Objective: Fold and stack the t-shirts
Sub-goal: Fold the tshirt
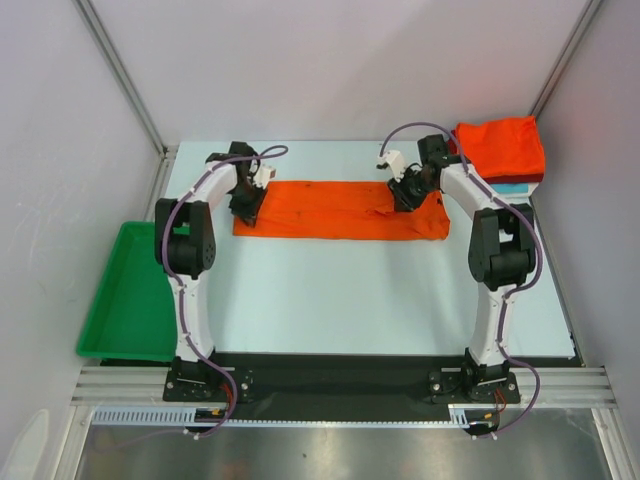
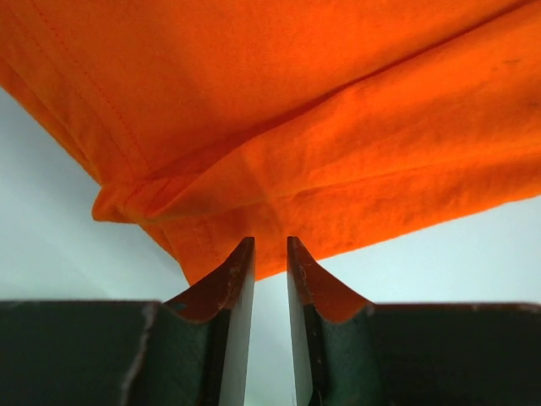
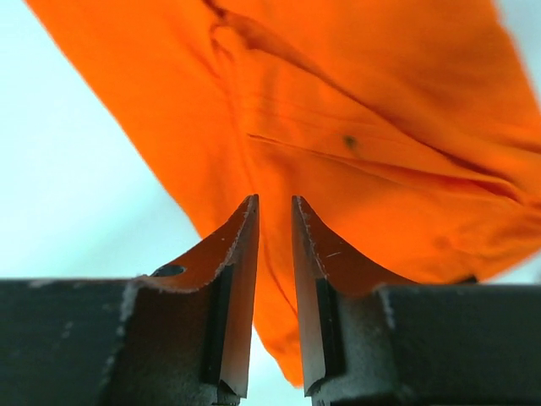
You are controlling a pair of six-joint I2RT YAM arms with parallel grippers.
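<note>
A bright orange t-shirt (image 1: 340,210) lies flat on the table as a long folded strip running left to right. My left gripper (image 1: 245,208) stands over its left end. In the left wrist view the gripper (image 2: 270,241) is open a narrow gap, bare table showing between the fingers and the shirt's hem (image 2: 254,203) just past the tips. My right gripper (image 1: 408,195) is over the strip's right end. In the right wrist view it (image 3: 275,199) is open too, hanging above the cloth (image 3: 355,144), which carries a small dark speck. A stack of folded t-shirts (image 1: 500,148) sits at the back right.
A green plastic tray (image 1: 130,295) rests off the table's left edge. The folded stack has an orange-red shirt on top and a teal edge (image 1: 512,186) below it. Frame posts rise at the back left and back right corners.
</note>
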